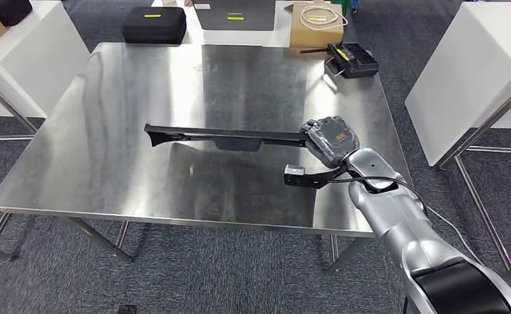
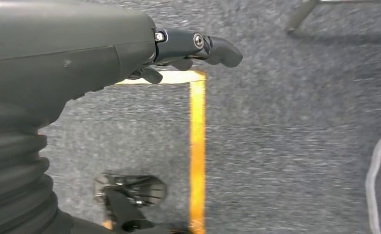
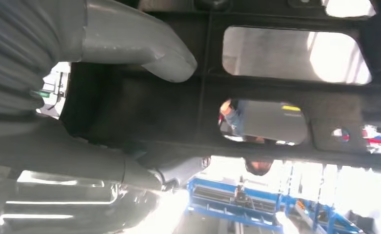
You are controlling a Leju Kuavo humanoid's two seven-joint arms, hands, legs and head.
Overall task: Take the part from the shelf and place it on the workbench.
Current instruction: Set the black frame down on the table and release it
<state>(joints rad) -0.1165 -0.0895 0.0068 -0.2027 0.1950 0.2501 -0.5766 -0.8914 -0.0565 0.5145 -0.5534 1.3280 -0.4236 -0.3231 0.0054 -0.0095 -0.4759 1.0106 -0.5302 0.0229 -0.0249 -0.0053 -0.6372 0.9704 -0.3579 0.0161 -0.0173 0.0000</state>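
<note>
A long, narrow black part (image 1: 229, 137) was seen over the middle of the stainless-steel workbench (image 1: 108, 131), its long axis running across the table from the robot's left to its right. The part was slim and bar-like, matte and dark, with a forked, slightly flared tip at its left end and a thicker block-shaped bulge near its midpoint. Whether it rested on the metal or was held just above it could not be told – a dark reflection lay directly beneath it on the brushed, mirror-like sheet.

The right end of the part was gripped by the right hand (image 1: 331, 139), a grey hand on a silver arm reaching in from the lower right. In the right wrist view the part (image 3: 276, 92) was shown close up as a flat black frame pierced by rounded rectangular openings, with the thick grey thumb (image 3: 144, 48) laid across 1 face and the fingers wrapped around the other.

The left hand (image 2: 188, 46) was seen in the left wrist view over grey speckled carpet crossed by yellow floor tape (image 2: 197, 146); nothing was held in it, its dark fingers lying loosely extended.

At the far edge of the workbench a small black device (image 1: 351, 60) with a yellow label was placed, and beyond it a black zipped case (image 1: 154, 25) and a cardboard box (image 1: 316, 26) carrying a coiled pale cable.
</note>
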